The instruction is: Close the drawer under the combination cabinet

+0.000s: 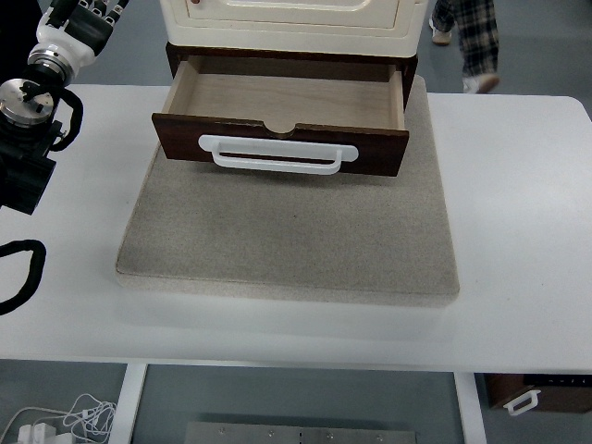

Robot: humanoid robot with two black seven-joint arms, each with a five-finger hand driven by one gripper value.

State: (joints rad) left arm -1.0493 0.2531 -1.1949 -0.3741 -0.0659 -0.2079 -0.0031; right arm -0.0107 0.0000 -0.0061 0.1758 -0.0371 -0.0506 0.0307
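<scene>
Drawer point(282, 104) open under cabinet point(287, 20), white handle point(277, 154) frontward; left hand point(83, 17) raised top-left, clear of drawer.

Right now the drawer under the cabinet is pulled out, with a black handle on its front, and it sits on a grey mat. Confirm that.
Not quite: the handle is white, not black, as the head view shows. The rest holds: the drawer under the cabinet is pulled out and sits on the grey mat.
</scene>
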